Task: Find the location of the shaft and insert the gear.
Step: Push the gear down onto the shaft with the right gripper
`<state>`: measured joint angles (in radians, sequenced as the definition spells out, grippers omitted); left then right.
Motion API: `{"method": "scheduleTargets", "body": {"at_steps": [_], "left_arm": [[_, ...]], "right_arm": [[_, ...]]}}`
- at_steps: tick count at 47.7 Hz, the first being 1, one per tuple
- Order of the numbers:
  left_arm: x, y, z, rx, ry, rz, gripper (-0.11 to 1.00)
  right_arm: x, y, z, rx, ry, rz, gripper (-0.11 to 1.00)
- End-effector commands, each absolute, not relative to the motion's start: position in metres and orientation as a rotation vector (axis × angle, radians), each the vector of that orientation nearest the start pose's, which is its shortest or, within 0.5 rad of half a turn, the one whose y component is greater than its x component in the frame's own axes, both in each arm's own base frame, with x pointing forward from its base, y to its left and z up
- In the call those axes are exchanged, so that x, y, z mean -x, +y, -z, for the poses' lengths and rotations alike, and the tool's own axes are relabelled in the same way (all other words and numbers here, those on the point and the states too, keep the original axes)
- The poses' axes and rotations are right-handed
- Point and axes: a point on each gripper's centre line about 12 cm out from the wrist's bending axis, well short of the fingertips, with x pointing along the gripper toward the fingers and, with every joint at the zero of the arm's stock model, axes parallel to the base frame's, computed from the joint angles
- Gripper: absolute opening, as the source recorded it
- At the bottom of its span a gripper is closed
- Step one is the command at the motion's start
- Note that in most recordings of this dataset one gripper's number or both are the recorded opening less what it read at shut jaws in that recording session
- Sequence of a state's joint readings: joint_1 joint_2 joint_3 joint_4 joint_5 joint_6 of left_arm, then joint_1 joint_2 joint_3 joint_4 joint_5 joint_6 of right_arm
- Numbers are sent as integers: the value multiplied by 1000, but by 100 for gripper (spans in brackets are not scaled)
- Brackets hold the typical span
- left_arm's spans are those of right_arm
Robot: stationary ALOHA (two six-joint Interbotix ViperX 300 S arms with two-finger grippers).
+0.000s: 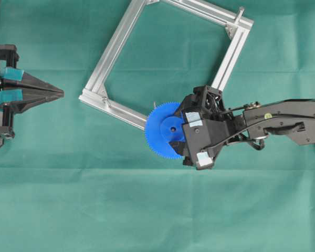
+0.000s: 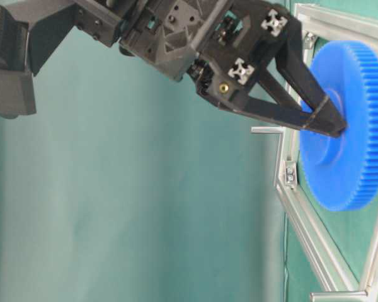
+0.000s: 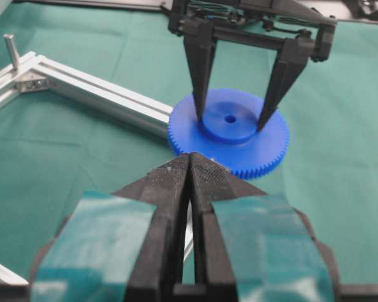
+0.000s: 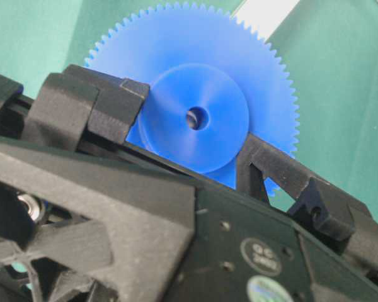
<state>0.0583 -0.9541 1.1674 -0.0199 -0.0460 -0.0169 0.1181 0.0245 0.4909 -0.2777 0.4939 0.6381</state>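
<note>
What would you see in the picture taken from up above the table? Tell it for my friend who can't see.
The right pincer grips a blue gear by its raised hub, at the lower corner of a silver metal frame on a green cloth. The left pincer waits shut at the left edge.

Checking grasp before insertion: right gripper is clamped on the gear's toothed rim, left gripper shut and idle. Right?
Not the rim. The right gripper holds the gear by its raised hub, as the left wrist view shows. The left gripper is shut and idle.
</note>
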Motion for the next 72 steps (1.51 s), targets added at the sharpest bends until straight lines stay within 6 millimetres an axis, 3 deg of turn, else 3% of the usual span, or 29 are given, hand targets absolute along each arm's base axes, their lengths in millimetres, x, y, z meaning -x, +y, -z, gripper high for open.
{"method": "scheduleTargets", "body": {"at_steps": [1,33,44,72], "left_arm": [[-201,12,-269,43,160,-65,1],[-201,12,-269,43,160,-65,1],[-201,12,-269,43,160,-64,1],[-201,12,-269,45,160,-66,1]], "right_arm": [[-389,39,-180,-234,969,186,69],[-388,19,-176,-225,963,224,69],[-380,20,-176,-239,934,204,69],[-386,21,-184,-249,896,192,69]]}}
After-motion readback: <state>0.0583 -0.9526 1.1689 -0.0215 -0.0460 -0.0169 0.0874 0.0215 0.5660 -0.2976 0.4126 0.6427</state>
